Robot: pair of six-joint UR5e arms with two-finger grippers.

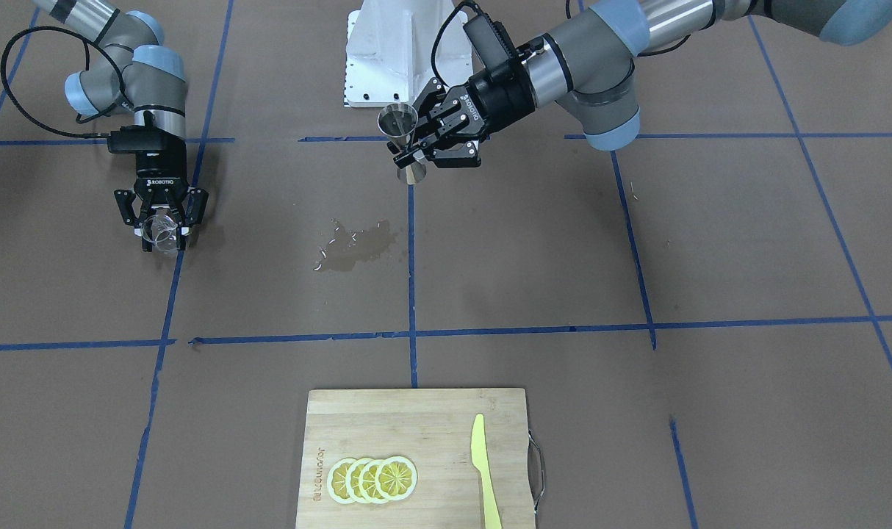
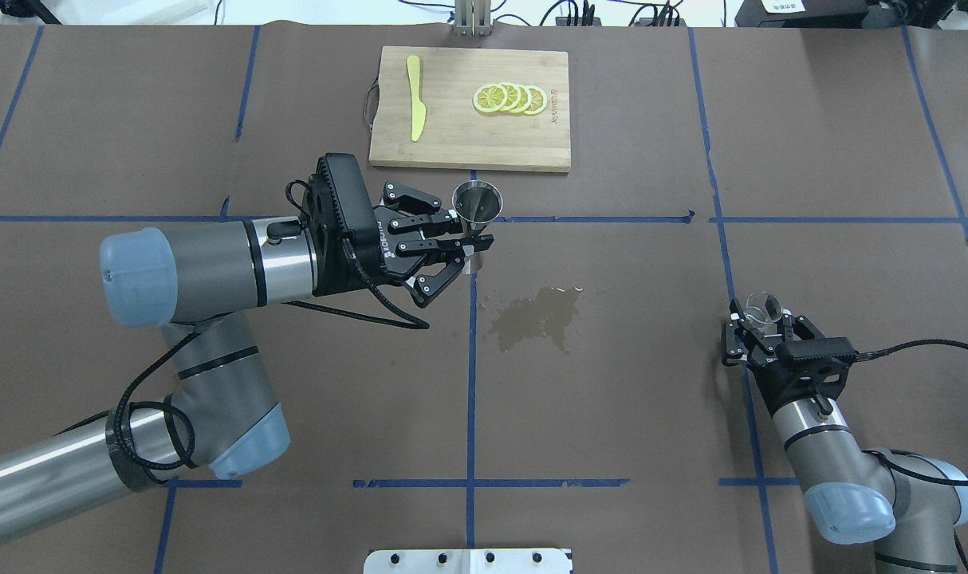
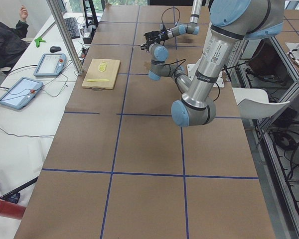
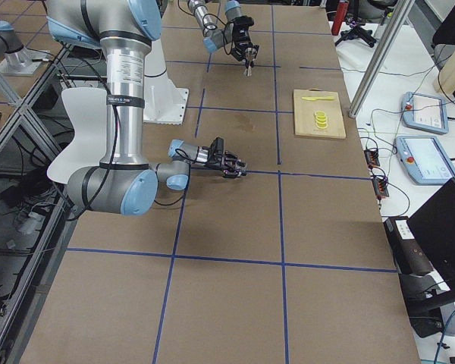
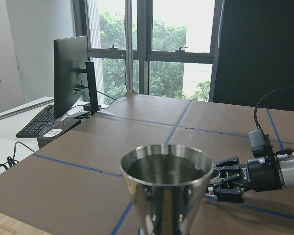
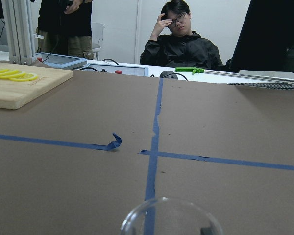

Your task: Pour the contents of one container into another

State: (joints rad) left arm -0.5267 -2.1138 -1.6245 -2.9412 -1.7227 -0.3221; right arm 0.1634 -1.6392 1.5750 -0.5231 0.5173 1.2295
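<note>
My left gripper [image 2: 470, 241] is shut on the narrow waist of the steel jigger [image 2: 476, 206], holding it upright above the table near the centre line. In the front view the jigger [image 1: 400, 129] hangs off the table in that gripper [image 1: 419, 152]. The left wrist view shows the jigger's open upper cone [image 5: 165, 182] close up. Far to my right, the clear glass cup [image 2: 761, 308] sits low between the fingers of my right gripper [image 2: 759, 323], which is shut on it. Only the cup's rim [image 6: 170, 218] shows in the right wrist view.
A wet spill [image 2: 536, 317] darkens the brown table between the two grippers. A wooden cutting board [image 2: 468, 151] at the far side carries lemon slices [image 2: 509, 98] and a yellow knife [image 2: 415, 108]. Two people [image 6: 183, 36] are beyond the table's far edge.
</note>
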